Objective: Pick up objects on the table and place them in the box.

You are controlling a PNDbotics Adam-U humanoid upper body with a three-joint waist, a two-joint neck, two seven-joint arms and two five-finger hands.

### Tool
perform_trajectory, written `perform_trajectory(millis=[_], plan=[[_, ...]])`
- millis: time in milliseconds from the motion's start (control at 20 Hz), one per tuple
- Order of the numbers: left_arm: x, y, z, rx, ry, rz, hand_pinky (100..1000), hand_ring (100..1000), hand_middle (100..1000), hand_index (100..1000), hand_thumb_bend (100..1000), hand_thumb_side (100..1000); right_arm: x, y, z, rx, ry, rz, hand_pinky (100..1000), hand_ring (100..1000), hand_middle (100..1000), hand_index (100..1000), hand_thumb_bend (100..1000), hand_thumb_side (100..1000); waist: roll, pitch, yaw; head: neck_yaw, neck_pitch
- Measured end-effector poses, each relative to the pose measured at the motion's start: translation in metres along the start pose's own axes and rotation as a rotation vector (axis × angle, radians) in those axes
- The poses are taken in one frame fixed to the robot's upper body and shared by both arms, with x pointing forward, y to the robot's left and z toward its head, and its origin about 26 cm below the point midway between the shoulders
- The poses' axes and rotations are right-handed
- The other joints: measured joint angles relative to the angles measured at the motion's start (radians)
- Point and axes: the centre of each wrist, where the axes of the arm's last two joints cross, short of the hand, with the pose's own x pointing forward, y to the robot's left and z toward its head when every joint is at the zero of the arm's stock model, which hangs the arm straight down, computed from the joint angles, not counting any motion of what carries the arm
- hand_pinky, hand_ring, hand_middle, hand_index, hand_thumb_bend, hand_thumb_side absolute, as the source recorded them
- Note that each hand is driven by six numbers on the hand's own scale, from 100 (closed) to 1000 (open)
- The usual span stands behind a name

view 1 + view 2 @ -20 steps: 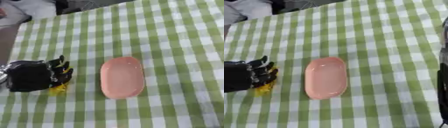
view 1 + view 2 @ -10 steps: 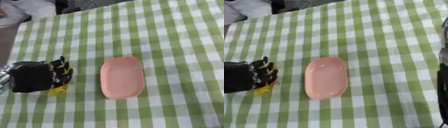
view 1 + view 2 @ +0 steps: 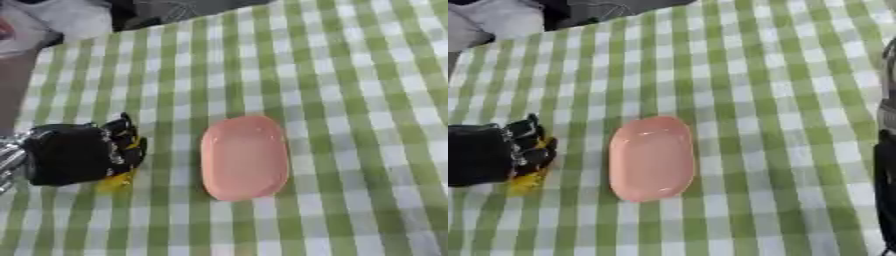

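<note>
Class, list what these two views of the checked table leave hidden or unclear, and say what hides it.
1. Yellow thing: mostly under the left hand in both views; shape unclear.
2. Left hand's grip: fingers curl over it, but contact is hidden.
3. Right arm: cut by the right eye view's edge; its hand is not shown.
4. The pink dish is plain; nothing in it.

Bright, even light — soft blur throughout (edges smeared), shadows faint, no glare.

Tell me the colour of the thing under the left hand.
Yellow, under the left hand; clearest in the left eye view.
</note>
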Motion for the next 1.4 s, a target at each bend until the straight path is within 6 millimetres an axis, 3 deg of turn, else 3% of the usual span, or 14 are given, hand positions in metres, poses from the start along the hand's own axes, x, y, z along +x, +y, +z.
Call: perform_trajectory(millis=[150, 550, 600, 650, 700, 750, 800, 1400], plan=[[0.004, -0.003, 0.0, 0.006, 0.021, 0.063, 513, 618, 670, 776, 812, 142, 0.0, 0.0, 0.0, 0.0, 0.0, 0.0, 559, 655, 718, 1000, 100, 1000, 0.0, 0.0, 0.0, 0.0, 0.0], [0.005, -0.011, 0.006, 0.006, 0.06, 0.188, 482, 584, 624, 738, 793, 100, 0.0, 0.0, 0.0, -0.005, 0.001, 0.0, 560, 655, 719, 1000, 100, 1000, 0.0, 0.0, 0.002, 0.0, 0.0], [0.005, -0.011, 0.006, 0.011, 0.066, 0.196, 426, 527, 526, 623, 643, 100, 0.0, 0.0, 0.0, -0.006, 0.001, 0.0, 560, 655, 718, 1000, 100, 1000, 0.0, 0.0, 0.002, 0.0, 0.0], [0.005, -0.011, 0.005, 0.021, 0.076, 0.203, 426, 527, 526, 623, 643, 100, 0.0, 0.0, 0.0, -0.007, 0.002, 0.0, 560, 655, 718, 1000, 100, 1000, 0.0, 0.0, 0.002, 0.0, 0.0], [0.004, -0.01, 0.005, 0.033, 0.087, 0.212, 381, 490, 483, 564, 497, 100, 0.0, 0.0, 0.0, -0.008, 0.003, 0.001, 561, 656, 718, 1000, 100, 1000, 0.0, 0.0, 0.003, 0.0, 0.0], [0.004, -0.01, 0.004, 0.044, 0.096, 0.221, 388, 497, 490, 572, 514, 100, 0.0, 0.0, 0.0, -0.008, 0.002, 0.001, 560, 655, 718, 1000, 100, 1000, 0.0, 0.0, 0.003, 0.0, 0.0], [0.004, -0.009, 0.004, 0.054, 0.102, 0.229, 362, 475, 472, 547, 468, 100, 0.0, 0.0, 0.0, -0.009, 0.002, 0.001, 561, 655, 718, 1000, 100, 1000, 0.0, 0.0, 0.003, 0.0, 0.0], [0.005, -0.004, -0.003, 0.088, 0.1, 0.236, 386, 494, 496, 579, 706, 100, 0.0, 0.0, 0.0, -0.012, 0.008, 0.001, 564, 658, 718, 1000, 100, 1000, 0.0, 0.0, 0.002, -0.001, 0.0]])
